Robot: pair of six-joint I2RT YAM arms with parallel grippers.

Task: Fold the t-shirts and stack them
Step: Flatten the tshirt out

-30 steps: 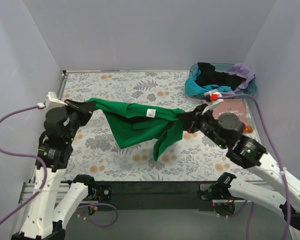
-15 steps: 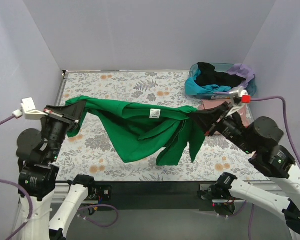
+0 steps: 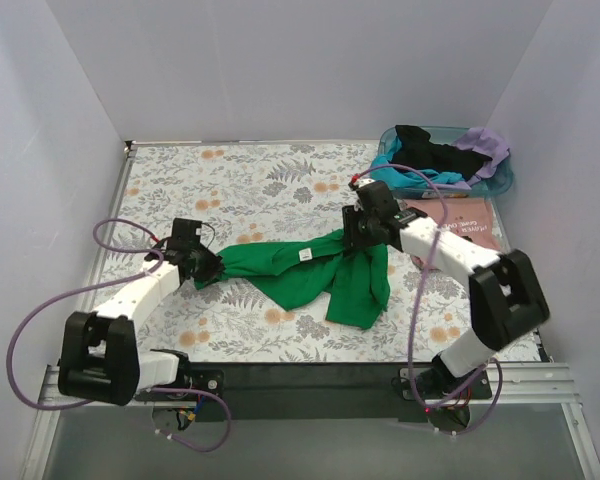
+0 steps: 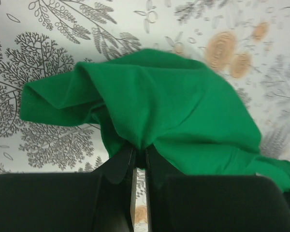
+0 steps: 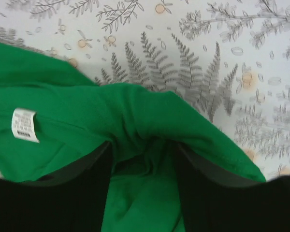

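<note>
Green t-shirt crumpled mid-surface, toward near edge, drawn out between left pincer and right pincer. Other t-shirts heaped in bin, far right corner.
Left wrist: pincer almost closed, pinching fold of green cloth.
Right wrist: fingers apart, green cloth bunched between, draped over tips; whether gripped, cannot tell. White label on cloth.

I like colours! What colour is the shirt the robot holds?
The shirt is bright green, clearest in the left wrist view.
</note>
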